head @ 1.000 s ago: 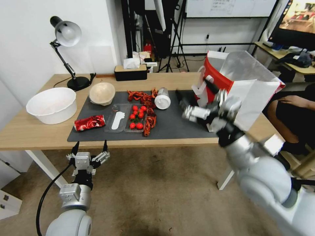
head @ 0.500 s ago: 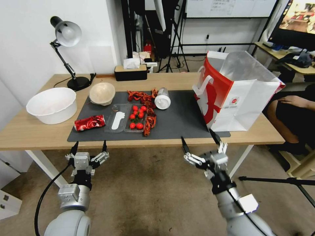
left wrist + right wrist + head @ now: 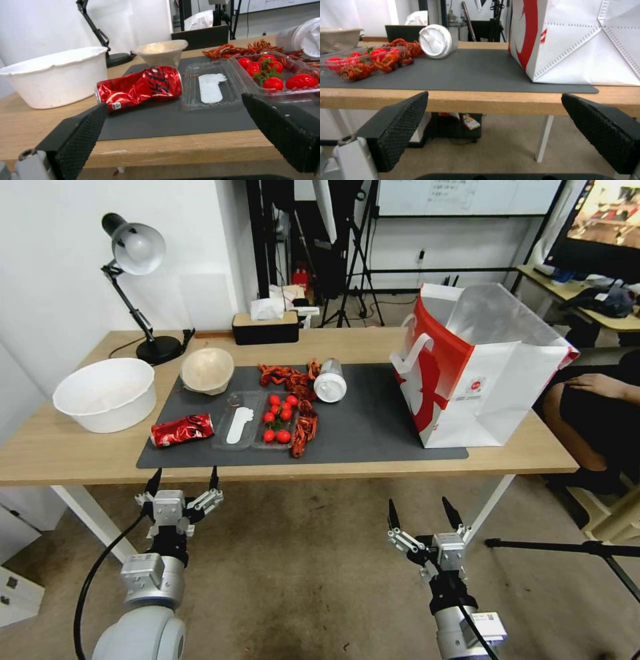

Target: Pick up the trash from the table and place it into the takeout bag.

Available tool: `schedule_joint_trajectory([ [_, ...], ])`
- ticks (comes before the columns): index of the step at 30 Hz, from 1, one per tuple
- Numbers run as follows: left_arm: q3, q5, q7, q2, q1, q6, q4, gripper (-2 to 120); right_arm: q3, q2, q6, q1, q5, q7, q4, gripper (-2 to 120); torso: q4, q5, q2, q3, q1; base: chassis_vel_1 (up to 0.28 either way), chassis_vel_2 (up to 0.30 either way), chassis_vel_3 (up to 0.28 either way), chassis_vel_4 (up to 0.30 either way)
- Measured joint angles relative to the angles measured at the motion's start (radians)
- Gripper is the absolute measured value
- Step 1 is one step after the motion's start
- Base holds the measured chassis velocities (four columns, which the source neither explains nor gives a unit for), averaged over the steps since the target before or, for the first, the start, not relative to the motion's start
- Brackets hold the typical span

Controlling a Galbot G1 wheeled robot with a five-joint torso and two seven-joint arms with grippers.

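On the table (image 3: 87, 460), a dark grey mat (image 3: 360, 427) lies flat.

Both arms hang low in front of the tabletop's (image 3: 80, 463) near edge, slightly above the level of its surface. The left gripper (image 3: 181, 483) points forward toward that edge near the left end, its two black fingers (image 3: 76, 140) spread wide with nothing between them. The right gripper (image 3: 424, 515) sits lower, in front of the right part of the near edge, wrist level, its fingers (image 3: 395, 127) likewise spread apart and empty.
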Motion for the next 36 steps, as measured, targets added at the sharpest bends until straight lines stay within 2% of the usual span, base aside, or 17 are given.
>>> schedule_joint_trajectory([
  [7,0.0,-0.001,0.0,0.001,-0.001,-0.001,0.001,100,-0.011,0.002,-0.013,0.035,0.022,-0.002,-0.019,100,-0.0001,0.0001,0.0,0.0,0.0,0.0,0.0,0.0,0.0],
  [9,-0.001,-0.001,0.0,0.002,0.0,-0.001,0.001,100,-0.038,-0.008,-0.072,0.112,0.064,0.007,0.01,100,-0.0001,0.0001,0.0,0.0,0.0,0.0,0.0,0.0,0.0],
  [10,-0.001,-0.001,0.0,0.002,0.0,-0.001,0.001,100,-0.038,-0.008,-0.072,0.112,0.064,0.007,0.01,100,-0.0001,0.0001,0.0,0.0,0.0,0.0,0.0,0.0,0.0],
  [12,0.003,0.001,0.0,-0.001,0.0,-0.001,0.001,100,-0.058,-0.037,-0.161,0.258,0.166,0.007,0.033,100,0.0,0.0001,0.0,0.0,0.0,0.0,0.0,0.0,0.0],
  [13,0.003,0.001,0.0,-0.001,0.0,-0.001,0.001,100,-0.058,-0.037,-0.161,0.258,0.166,0.007,0.033,100,0.0,0.0001,0.0,0.0,0.0,0.0,0.0,0.0,0.0],
  [15,0.005,0.005,0.001,-0.004,-0.001,-0.001,0.001,100,-0.092,-0.067,-0.202,0.389,0.265,0.005,0.01,100,0.0,0.0002,0.0,0.0,0.0,0.0,0.0,0.0,0.0],
  [16,0.005,0.005,0.001,-0.004,-0.001,-0.001,0.001,100,-0.092,-0.067,-0.202,0.389,0.265,0.005,0.01,100,0.0,0.0002,0.0,0.0,0.0,0.0,0.0,0.0,0.0],
  [19,0.005,0.008,0.001,-0.005,-0.002,0.001,0.003,100,-0.147,-0.084,-0.238,0.551,0.383,0.007,-0.051,100,-0.0001,0.0003,0.0,0.0,0.0,0.0,0.0,0.0,0.0],
  [21,0.004,0.008,0.001,-0.006,-0.002,0.001,0.004,100,-0.159,-0.084,-0.244,0.587,0.404,0.009,-0.066,100,-0.0001,0.0001,0.0,0.0,0.0,0.0,0.0,0.0,0.0],
  [26,0.0,0.011,0.001,-0.008,-0.001,0.001,0.007,100,-0.264,-0.071,-0.289,0.826,0.555,0.041,-0.2,100,0.0001,0.0001,0.0,0.0,0.0,0.0,0.0,0.0,0.0],
  [28,0.0,0.011,0.001,-0.008,-0.001,0.001,0.008,100,-0.275,-0.068,-0.292,0.847,0.568,0.045,-0.214,100,0.0001,-0.0001,0.0,0.0,0.0,0.0,0.0,0.0,0.0],
  [31,-0.006,0.011,0.001,-0.008,-0.001,0.001,0.009,100,-0.39,-0.022,-0.314,1.035,0.669,0.082,-0.349,100,0.0001,-0.0001,0.0,0.0,0.0,0.0,0.0,0.0,0.0],
  [36,-0.01,0.01,0.0,-0.008,0.002,0.001,0.008,100,-0.461,0.026,-0.317,1.147,0.72,0.087,-0.447,100,0.0001,-0.0002,0.0,0.0,0.0,0.0,0.0,0.0,0.0],
])
